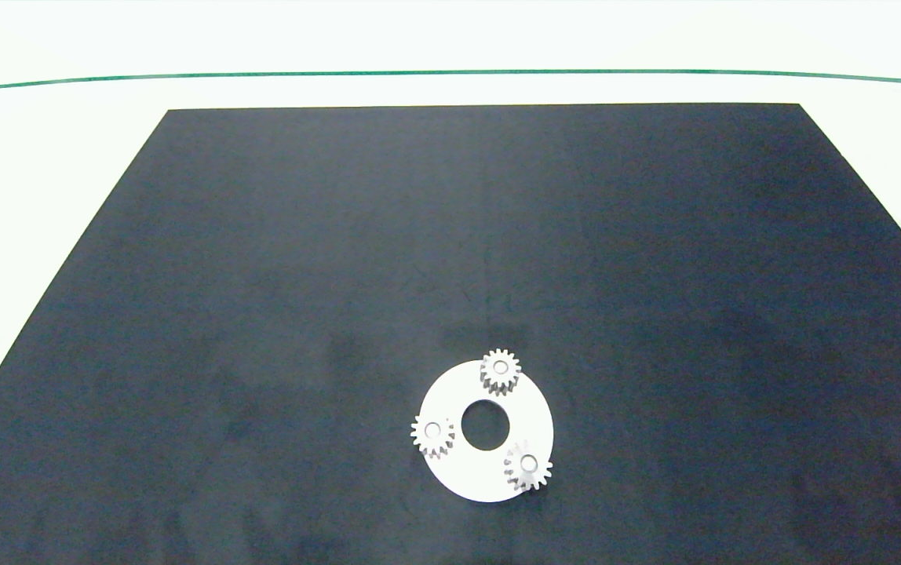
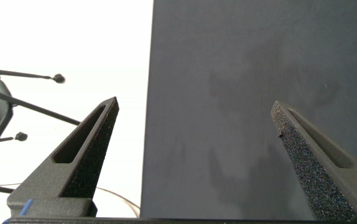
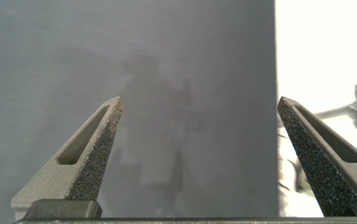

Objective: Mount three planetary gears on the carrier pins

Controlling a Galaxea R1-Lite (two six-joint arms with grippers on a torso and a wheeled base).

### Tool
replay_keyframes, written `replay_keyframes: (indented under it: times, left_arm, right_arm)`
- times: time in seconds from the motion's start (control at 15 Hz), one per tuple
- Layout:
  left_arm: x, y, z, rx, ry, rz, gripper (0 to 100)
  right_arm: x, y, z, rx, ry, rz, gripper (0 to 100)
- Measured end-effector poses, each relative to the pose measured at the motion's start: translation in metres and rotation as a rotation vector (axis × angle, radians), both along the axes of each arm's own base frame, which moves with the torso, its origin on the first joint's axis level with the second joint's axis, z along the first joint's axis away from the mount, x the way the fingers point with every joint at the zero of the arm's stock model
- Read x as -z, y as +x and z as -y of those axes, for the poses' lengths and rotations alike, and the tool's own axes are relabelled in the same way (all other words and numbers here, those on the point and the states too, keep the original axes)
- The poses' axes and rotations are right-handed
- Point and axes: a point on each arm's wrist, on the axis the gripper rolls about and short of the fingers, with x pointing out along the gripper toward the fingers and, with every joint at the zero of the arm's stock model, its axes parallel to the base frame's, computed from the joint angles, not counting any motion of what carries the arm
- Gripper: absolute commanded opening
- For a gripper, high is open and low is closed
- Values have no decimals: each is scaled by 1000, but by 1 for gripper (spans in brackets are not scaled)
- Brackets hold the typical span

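Three toothed metal planetary gears [image 1: 500, 370] [image 1: 432, 436] [image 1: 528, 465] sit on the carrier pins of a flat white disc [image 1: 458, 388] on the matte black mat [image 1: 262, 275]. The left gripper [image 2: 194, 127] and right gripper [image 3: 198, 124] gape wide over the mat's edges, holding nothing.

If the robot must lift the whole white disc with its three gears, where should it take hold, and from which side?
Probably at the bare rim of the white disc nearest the camera, between the left gear and the right gear. The disc lies flat on the black mat, so an end effector would come low from the near side. The far gear overhangs its rim.
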Motion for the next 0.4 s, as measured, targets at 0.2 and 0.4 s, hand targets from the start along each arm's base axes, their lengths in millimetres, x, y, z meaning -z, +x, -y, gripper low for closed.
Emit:
replay_keyframes:
  times: [0.2,0.4]
  left_arm:
    - [18,-43,0,-5,0,37,100]
    - [33,-71,0,-10,-2,91,100]
  right_arm:
    - [17,-30,16,139,2,62,100]
    - [29,-55,21,308,15,127,100]
